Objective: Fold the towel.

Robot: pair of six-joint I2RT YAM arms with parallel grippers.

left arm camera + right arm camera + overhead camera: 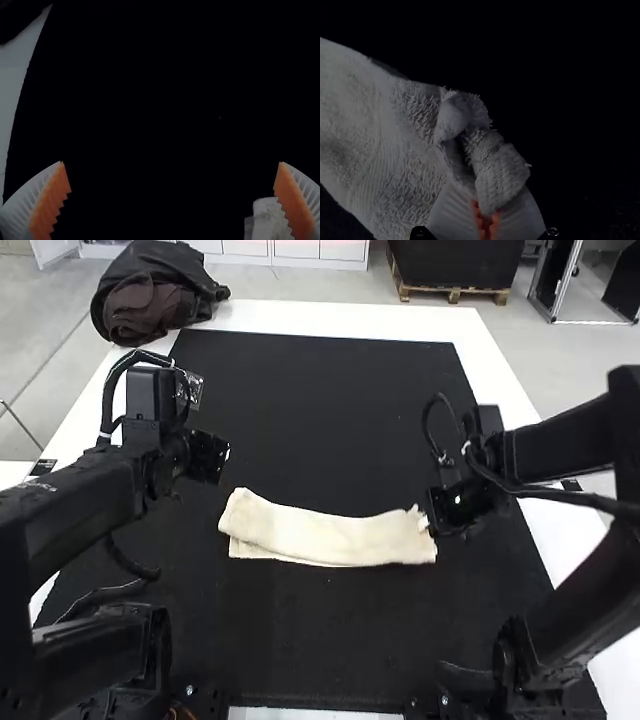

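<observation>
At left, showing one of two claws, the left claw (222, 452), open wide on nothing. At center, showing one towel (330, 535), folded into a strip, long axis left to right. At right, pinching its bunched end with the right claw (431, 515), fingers closed.
</observation>
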